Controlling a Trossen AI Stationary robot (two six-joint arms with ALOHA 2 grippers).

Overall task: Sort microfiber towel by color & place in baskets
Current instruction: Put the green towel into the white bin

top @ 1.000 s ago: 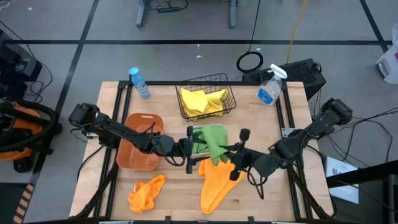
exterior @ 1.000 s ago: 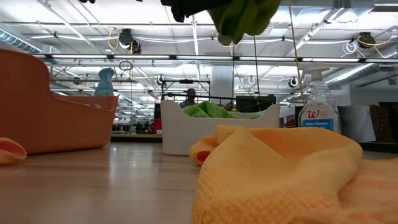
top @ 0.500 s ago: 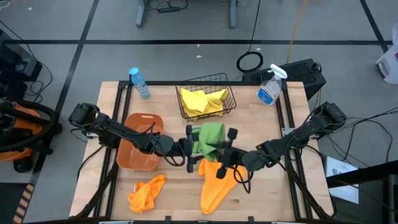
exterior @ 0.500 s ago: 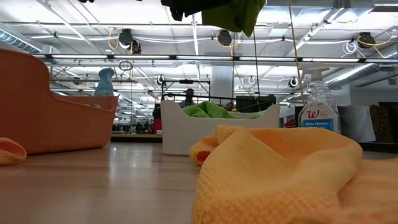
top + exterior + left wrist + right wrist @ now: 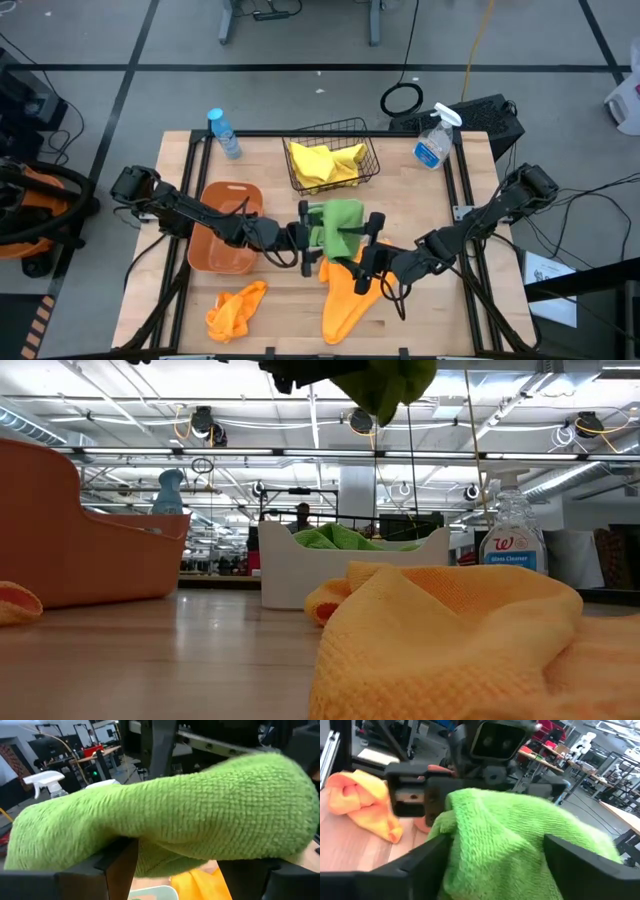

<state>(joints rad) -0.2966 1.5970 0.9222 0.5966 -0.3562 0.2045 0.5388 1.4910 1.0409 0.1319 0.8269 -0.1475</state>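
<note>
Green towel (image 5: 340, 220): draped over the open fingers of my left gripper (image 5: 306, 236) and right gripper (image 5: 368, 240); the low and left wrist views show the white bin (image 5: 350, 565) beneath.

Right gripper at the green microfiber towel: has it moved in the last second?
Yes. The right gripper has moved left toward the white plastic bin, carrying the green towel over it.

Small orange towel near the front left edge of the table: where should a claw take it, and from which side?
Judging by the high view, take the small orange towel at its bunched lower lobe, coming straight down from above. It lies crumpled on the table, raised folds giving the claw something to pinch, and bare wood surrounds it. The orange tub sits apart, farther back.
</note>
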